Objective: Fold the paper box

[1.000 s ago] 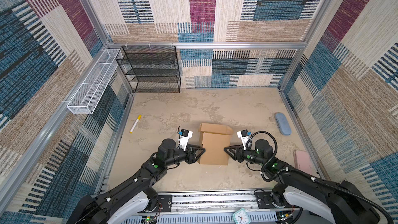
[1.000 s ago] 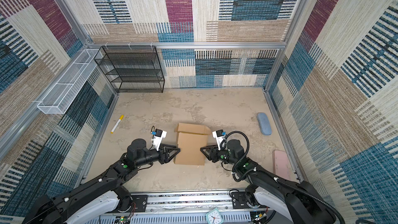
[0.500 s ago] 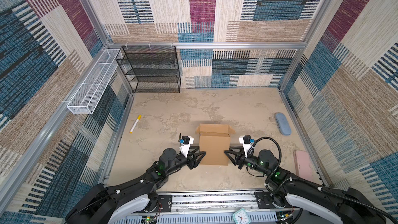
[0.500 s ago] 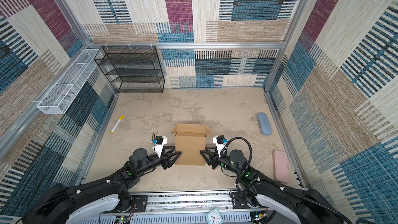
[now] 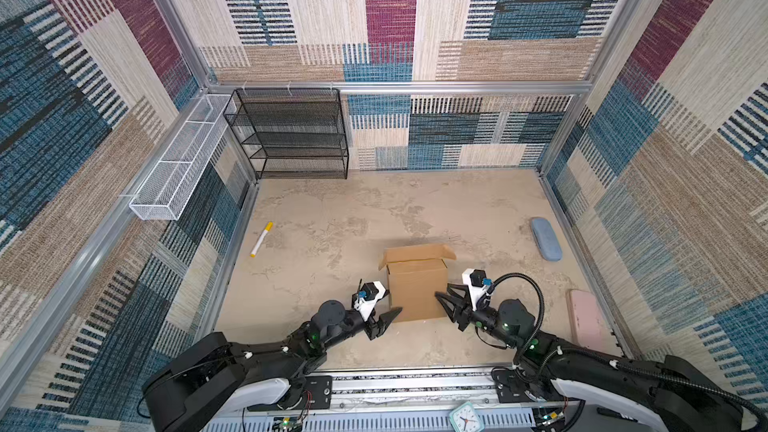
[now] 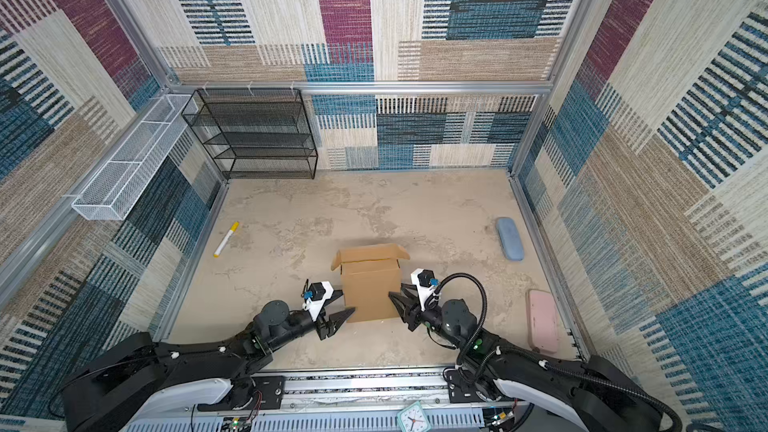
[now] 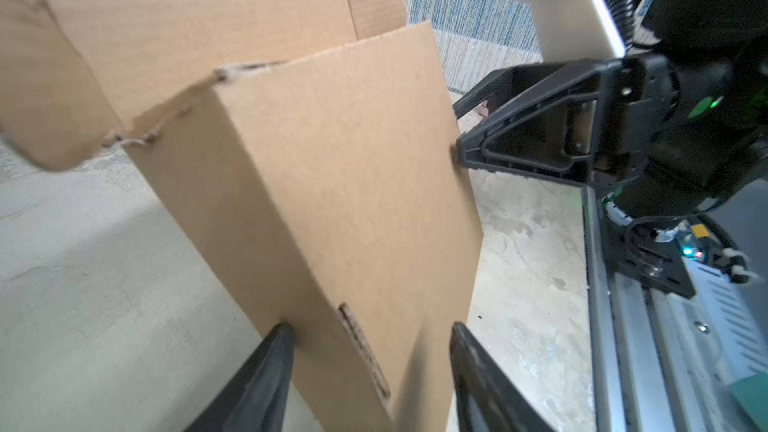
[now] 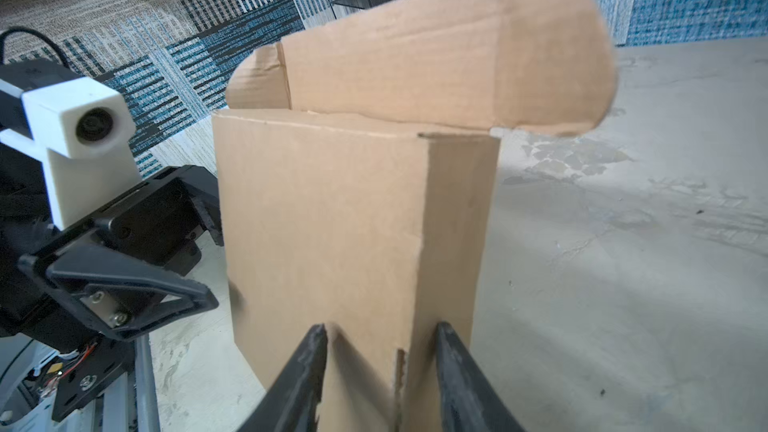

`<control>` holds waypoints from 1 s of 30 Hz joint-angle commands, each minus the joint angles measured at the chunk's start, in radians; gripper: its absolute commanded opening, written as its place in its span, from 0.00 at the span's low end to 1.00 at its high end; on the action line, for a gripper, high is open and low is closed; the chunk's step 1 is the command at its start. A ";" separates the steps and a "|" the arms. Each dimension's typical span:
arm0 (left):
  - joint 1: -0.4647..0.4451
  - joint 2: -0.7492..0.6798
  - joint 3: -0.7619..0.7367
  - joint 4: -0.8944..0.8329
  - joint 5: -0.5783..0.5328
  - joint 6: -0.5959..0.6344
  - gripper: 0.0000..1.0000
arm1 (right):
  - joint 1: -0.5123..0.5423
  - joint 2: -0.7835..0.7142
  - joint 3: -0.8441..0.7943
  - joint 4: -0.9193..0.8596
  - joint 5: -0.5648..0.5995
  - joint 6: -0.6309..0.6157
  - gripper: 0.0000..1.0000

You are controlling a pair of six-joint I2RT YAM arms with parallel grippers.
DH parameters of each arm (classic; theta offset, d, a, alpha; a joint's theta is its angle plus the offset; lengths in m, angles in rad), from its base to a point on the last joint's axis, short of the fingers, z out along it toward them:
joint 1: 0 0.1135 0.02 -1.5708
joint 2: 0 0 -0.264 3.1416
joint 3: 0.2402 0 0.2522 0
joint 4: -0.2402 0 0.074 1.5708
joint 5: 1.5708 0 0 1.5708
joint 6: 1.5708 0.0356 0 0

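One white wire basket point(image 5: 166, 176), split into three compartments, hangs on the left wall. Beside it, one black mesh shelf point(image 5: 291, 135) stands at the back of the table point(image 5: 374, 209). One marker point(image 5: 261, 238) with a yellow cap lies near the table's left edge.

One brown box point(image 5: 417, 292) stands upright at the front middle of the table, between the two grippers. Its far top flap is open and its inside does not show.

In the left wrist view the left gripper point(image 7: 369, 328) has its fingers moderately apart astride the box's near left corner; whether they pinch it I cannot tell. In the right wrist view the right gripper point(image 8: 380, 328) straddles the near right corner, both fingertips against the cardboard, holding it.

Two cases lie along the right edge, well apart: a blue case point(image 5: 545, 238) farther back and a pink case point(image 5: 586, 317) nearer. One clock point(image 5: 466, 417) sits at the front rail.
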 commanded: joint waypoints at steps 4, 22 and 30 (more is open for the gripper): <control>-0.023 0.116 -0.010 0.285 0.001 0.141 0.63 | 0.041 0.021 -0.022 0.164 -0.032 -0.063 0.45; -0.105 0.303 0.018 0.401 -0.189 0.313 0.62 | 0.104 0.192 -0.128 0.392 0.098 -0.080 0.44; -0.142 0.332 0.042 0.401 -0.295 0.362 0.63 | 0.117 0.140 -0.148 0.333 0.155 -0.005 0.42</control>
